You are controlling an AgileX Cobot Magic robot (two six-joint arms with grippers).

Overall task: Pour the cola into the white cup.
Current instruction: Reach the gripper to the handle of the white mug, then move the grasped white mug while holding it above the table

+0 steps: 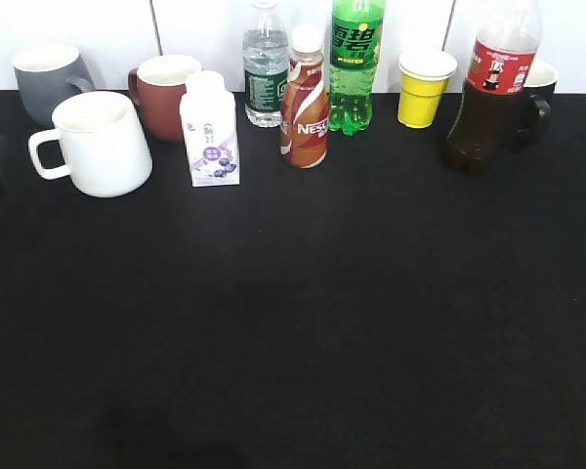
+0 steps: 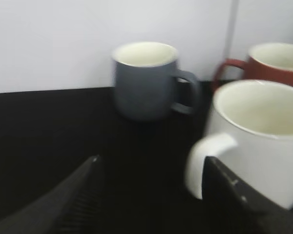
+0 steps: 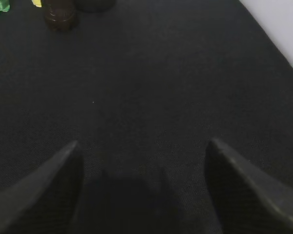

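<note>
Looking along the black table (image 1: 293,332), we find the cola (image 1: 493,88) standing upright at the far right of the back row, its red label near the top and its dark base resting on the cloth, just in front of a black mug (image 1: 535,98) and to the right of a yellow cup (image 1: 423,90). The white cup (image 1: 98,144) sits at the far left, nearer to us than the others, handle pointing left, with a grey mug (image 1: 49,80) behind it and a brown-red mug (image 1: 164,93) behind and to its right. Between the two ends we see a small white carton (image 1: 211,129), a clear water bottle (image 1: 265,66), a Nestle bottle (image 1: 305,103) and a green soda bottle (image 1: 355,63). Our left gripper (image 2: 151,195) is spread wide and holds nothing; its right finger lies just in front of the white cup's handle, the grey mug beyond. Our right gripper (image 3: 144,185) is likewise parted and empty, high over bare cloth, with the cola's base far off at the upper left of its view
</note>
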